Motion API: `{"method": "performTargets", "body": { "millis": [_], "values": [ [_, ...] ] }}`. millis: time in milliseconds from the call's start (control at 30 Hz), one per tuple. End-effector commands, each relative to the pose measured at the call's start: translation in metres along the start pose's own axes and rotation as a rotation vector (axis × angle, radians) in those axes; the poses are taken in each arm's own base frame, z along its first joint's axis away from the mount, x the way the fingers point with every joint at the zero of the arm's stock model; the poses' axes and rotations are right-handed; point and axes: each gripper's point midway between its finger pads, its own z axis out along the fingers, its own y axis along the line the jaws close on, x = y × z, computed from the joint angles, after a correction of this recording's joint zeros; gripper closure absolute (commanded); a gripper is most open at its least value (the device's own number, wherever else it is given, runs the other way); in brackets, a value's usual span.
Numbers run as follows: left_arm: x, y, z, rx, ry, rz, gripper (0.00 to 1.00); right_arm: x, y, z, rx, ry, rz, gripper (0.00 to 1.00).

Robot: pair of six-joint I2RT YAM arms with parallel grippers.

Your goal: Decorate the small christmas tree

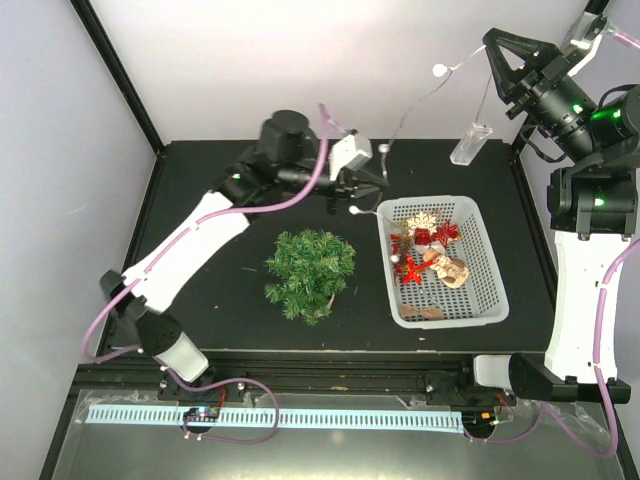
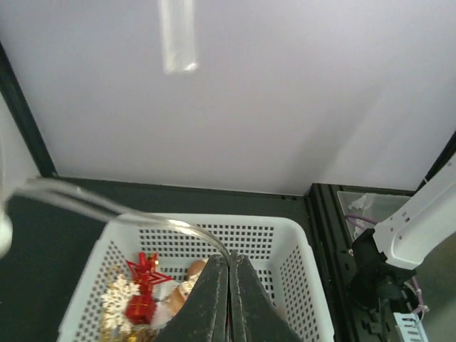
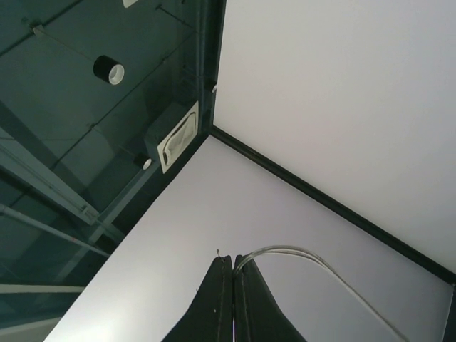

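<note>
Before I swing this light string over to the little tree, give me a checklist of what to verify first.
1. Left gripper shut on the light-string wire: ok.
2. Right gripper shut on the same wire, held high: ok.
3. Clear box on the wire hanging free above the table: ok.
4. Wire free of the white mesh basket and its ornaments: cannot tell; it passes close over the rim.
5. Small christmas tree apart from the basket and both arms: ok.
6. Tree standing upright in its pot: cannot tell from above.
</note>
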Motion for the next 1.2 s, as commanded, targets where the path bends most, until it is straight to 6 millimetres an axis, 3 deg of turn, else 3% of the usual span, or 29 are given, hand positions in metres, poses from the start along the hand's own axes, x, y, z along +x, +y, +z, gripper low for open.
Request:
{"method": "performTargets", "body": {
  "millis": [0,400,567,833,1167],
  "values": [
    [-0.021,-0.037,-0.048,0.043,-0.015,0.100,0.98,0.016,0.016,-0.008,-0.036,0.072,-0.036,0.99],
    [-0.061,-0.119,-0.137,-0.026,-0.096,0.400,0.98,0.041,0.000,-0.029,0.040,0.109,-0.092,0.99],
    [-0.063,-0.145,-0.163,-0.045,-0.134,0.474,0.98,0.046,-0.010,-0.034,0.068,0.113,-0.089,0.99],
    [-0.020,-0.158,-0.182,-0.120,-0.084,0.499,0.98,0.060,-0.032,-0.046,0.111,0.124,-0.072,0.99],
    [0.030,-0.142,-0.187,-0.235,-0.042,0.388,0.99,0.074,-0.054,-0.056,0.183,0.146,-0.102,0.99]
  ]
}}
